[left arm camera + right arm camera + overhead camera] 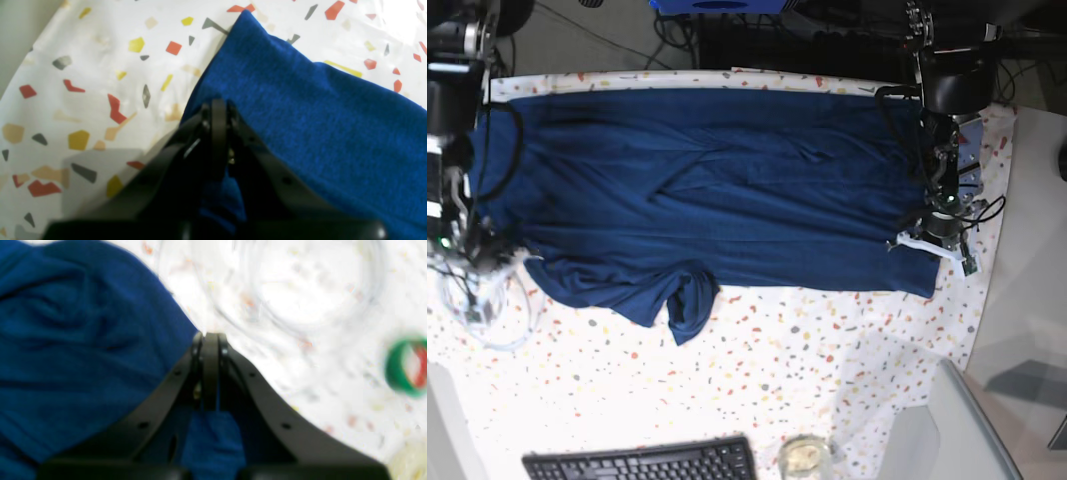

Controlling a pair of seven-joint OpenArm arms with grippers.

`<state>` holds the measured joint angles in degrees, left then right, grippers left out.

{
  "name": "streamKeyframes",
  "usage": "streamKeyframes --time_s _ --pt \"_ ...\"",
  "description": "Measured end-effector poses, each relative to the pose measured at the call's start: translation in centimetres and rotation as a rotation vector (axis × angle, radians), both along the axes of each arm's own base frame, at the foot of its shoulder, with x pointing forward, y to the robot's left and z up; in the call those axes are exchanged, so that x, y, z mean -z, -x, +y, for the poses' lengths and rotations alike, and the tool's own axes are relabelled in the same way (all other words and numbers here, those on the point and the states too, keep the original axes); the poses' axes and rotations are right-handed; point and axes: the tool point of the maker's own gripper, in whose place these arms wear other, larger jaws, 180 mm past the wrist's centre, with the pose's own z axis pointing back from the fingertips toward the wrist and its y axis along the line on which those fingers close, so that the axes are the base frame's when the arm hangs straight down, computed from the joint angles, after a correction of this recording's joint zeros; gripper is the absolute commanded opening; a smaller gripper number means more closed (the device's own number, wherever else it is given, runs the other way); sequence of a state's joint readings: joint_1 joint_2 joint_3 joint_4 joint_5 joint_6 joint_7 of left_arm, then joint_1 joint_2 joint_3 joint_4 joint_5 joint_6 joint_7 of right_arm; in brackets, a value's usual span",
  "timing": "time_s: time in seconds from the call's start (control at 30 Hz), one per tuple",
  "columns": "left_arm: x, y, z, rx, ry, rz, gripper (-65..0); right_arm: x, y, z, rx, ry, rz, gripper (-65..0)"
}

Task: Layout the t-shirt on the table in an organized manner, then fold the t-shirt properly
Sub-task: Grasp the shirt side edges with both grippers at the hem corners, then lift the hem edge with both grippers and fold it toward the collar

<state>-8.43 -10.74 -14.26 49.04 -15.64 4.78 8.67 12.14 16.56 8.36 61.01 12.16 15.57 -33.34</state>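
Note:
The navy t-shirt [717,190] lies spread wide across the far half of the speckled table [777,370], one sleeve [689,305] bunched toward the near side. My left gripper [218,106] is shut on the t-shirt [300,116] at its edge, with blue cloth showing between the jaws; in the base view the left gripper [935,245] is at the shirt's right end. My right gripper [210,340] is empty, with its nearly shut tips above the t-shirt's edge; the right gripper [467,252] sits at the shirt's left end.
A clear round container [300,290] sits on the table just ahead of the right gripper, with a green and red ring [408,366] beside it. A black keyboard [642,462] and a glass jar [805,458] stand at the near edge. A plain grey surface [1027,250] borders the right side.

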Motion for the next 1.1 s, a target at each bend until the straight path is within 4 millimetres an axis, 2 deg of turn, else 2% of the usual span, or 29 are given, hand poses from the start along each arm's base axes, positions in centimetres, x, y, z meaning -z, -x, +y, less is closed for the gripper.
streamKeyframes --time_s 0.07,0.13,0.2,0.27,0.37,0.43,0.6,0.67,0.83,0.87,1.1 --pt "-0.5 -0.3 -0.5 0.006 0.012 0.011 -65.0 -0.2 -2.0 1.4 -0.031 -0.007 0.005 -56.0" --pt "-1.5 -0.8 -1.0 0.006 0.012 -0.023 -65.0 -1.0 -4.4 2.4 -0.048 -0.029 -0.031 -43.7" --pt "-3.0 -1.8 -1.3 0.02 0.006 -0.067 -65.0 -1.4 -6.2 2.4 -0.042 -0.035 -0.073 -32.3" --pt "-4.0 -2.4 -1.5 0.024 0.016 -0.078 -65.0 -0.7 -6.6 1.4 -0.022 -0.032 -0.083 -26.6" --pt "-4.6 -2.5 -1.3 0.029 0.021 -0.063 -65.0 2.3 -5.1 1.3 -0.028 -0.022 -0.011 -27.5" --pt "-4.6 -2.1 -1.2 0.029 0.014 -0.064 -65.0 3.8 -4.3 2.0 -0.053 -0.016 0.011 -27.6" --pt "-3.9 -1.2 -0.9 0.031 0.01 -0.038 -65.0 3.9 -4.6 2.6 -0.085 -0.006 -0.023 -30.0" --pt "-4.1 -1.2 -0.6 0.03 0.004 -0.04 -65.0 4.2 -4.2 2.5 -0.082 -0.008 -0.021 -35.3" --pt "-4.0 -1.2 -0.7 0.031 0.007 -0.038 -65.0 4.3 -4.1 2.8 -0.084 -0.015 -0.021 -62.9" --pt "-4.0 -1.2 -0.7 0.032 0.007 -0.039 -65.0 4.3 -4.1 2.8 -0.081 -0.018 -0.023 -65.0" --pt "-4.2 -1.4 -0.7 0.031 0.006 -0.042 -65.0 4.3 -4.1 2.5 -0.08 -0.014 -0.022 -65.0"
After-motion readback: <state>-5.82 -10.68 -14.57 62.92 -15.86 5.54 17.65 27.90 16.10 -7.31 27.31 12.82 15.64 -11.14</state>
